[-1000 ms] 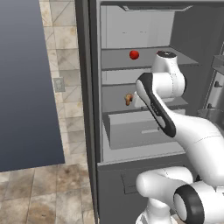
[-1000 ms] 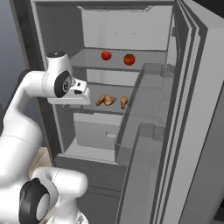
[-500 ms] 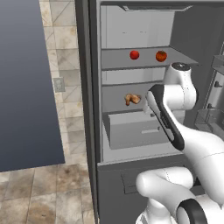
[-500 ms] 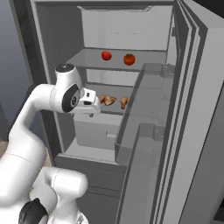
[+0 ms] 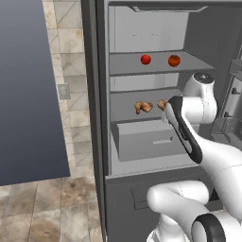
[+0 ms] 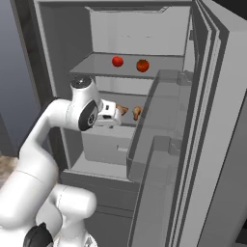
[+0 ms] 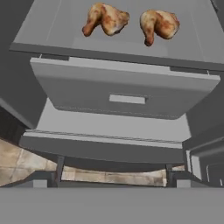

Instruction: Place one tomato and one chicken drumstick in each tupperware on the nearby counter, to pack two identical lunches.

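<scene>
A red apple and a tomato rest on the fridge's upper shelf, also seen from the right [image 6: 117, 61] [image 6: 142, 65]. One shelf lower lie two golden-brown chicken drumsticks [image 7: 105, 18] [image 7: 159, 24], side by side [image 5: 142, 107] [image 6: 137, 113]. My gripper [image 7: 113, 173] is open and empty, level with that shelf, a short way out from the drumsticks. From the right, the gripper [image 6: 117, 115] sits just left of the drumsticks. The tupperware and the counter are out of view.
A grey drawer [image 7: 127, 94] fills the space under the drumstick shelf. The right fridge door [image 6: 212, 144] stands open with clear door bins [image 6: 159, 125] close to my hand. Tiled floor lies to the left of the fridge.
My arm has swung toward the middle shelf, bringing the hand closer to the drumsticks and uncovering the tomato in the left base view. The jaws have spread wider.
</scene>
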{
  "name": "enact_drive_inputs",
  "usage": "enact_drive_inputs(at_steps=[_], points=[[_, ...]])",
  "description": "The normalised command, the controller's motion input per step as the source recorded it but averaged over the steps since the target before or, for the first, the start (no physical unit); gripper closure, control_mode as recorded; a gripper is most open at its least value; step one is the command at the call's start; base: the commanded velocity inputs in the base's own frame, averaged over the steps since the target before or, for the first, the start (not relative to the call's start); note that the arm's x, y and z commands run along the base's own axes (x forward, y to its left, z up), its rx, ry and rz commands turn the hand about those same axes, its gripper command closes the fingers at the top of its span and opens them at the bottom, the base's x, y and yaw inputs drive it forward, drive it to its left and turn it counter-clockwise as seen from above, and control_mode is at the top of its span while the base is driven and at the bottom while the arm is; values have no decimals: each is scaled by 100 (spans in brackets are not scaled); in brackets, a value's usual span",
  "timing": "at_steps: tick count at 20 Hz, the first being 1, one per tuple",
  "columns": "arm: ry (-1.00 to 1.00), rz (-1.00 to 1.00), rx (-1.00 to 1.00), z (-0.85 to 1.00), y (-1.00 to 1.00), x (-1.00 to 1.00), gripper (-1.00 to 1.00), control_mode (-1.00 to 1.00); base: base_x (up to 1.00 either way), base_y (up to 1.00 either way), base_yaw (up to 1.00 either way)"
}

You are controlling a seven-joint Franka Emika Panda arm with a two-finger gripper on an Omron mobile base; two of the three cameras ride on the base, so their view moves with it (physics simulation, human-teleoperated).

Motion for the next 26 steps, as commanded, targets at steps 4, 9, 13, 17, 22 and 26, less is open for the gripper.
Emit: enact_drive_inputs(at_steps=[4, 9, 13, 17, 22, 26], points=[[-9, -8, -5, -9, -23, 34, -100, -100, 0, 0, 0], [-2, -5, -1, -4, -10, 31, -100, -100, 0, 0, 0], [-2, -5, 0, -7, -16, 42, -100, -100, 0, 0, 0], [-9, -3, 6, -16, -10, 35, -100, -100, 0, 0, 0], [-7, -3, 11, -15, -14, 31, -100, -100, 0, 0, 0], [-2, 0, 10, -3, -21, 30, -100, -100, 0, 0, 0]])
